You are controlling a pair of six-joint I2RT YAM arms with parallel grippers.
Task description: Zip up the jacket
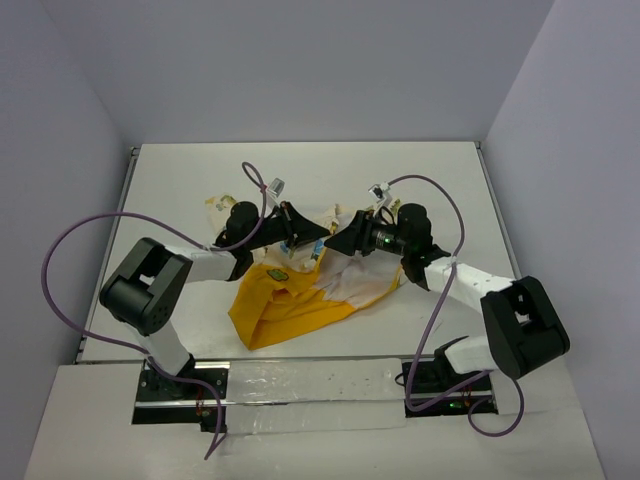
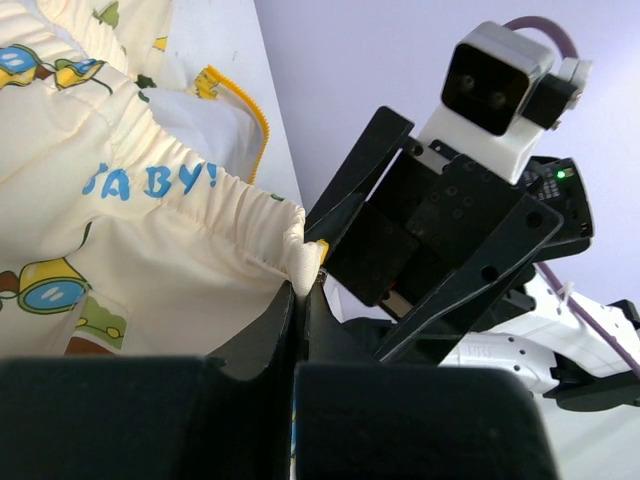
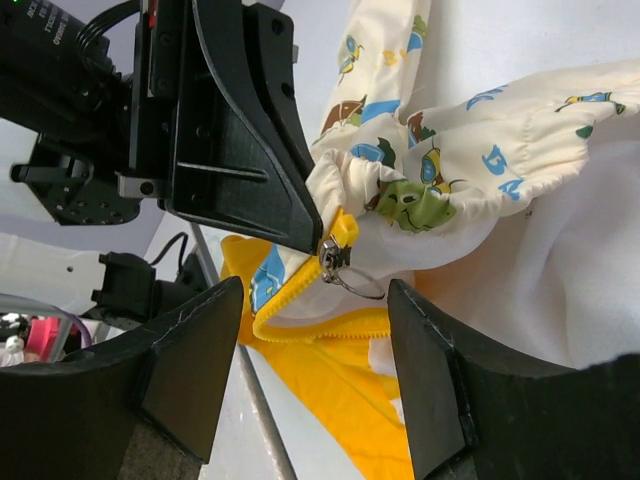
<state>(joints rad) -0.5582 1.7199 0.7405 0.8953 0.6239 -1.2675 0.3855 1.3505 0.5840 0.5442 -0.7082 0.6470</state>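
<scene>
The jacket [image 1: 300, 290] lies crumpled mid-table, cream animal print above, yellow lining spread toward the near side. My left gripper [image 1: 316, 243] is shut on the elastic hem corner of the jacket [image 2: 150, 250], and its jaws meet on the fabric [image 2: 300, 288] right beside the zipper end. My right gripper [image 1: 342, 242] is open; in its wrist view the fingers [image 3: 315, 292] straddle the metal zipper slider [image 3: 330, 256] and its wire ring pull [image 3: 362, 285] without touching them. The yellow zipper teeth [image 3: 300, 325] curve below the slider. The left gripper's finger [image 3: 240, 130] sits just above it.
The white table [image 1: 300, 170] is walled on three sides. Purple cables [image 1: 75, 250] [image 1: 440, 195] loop off both arms, one arching over the right wrist. A loose yellow zipper edge [image 2: 250, 110] lies on the table beyond the hem.
</scene>
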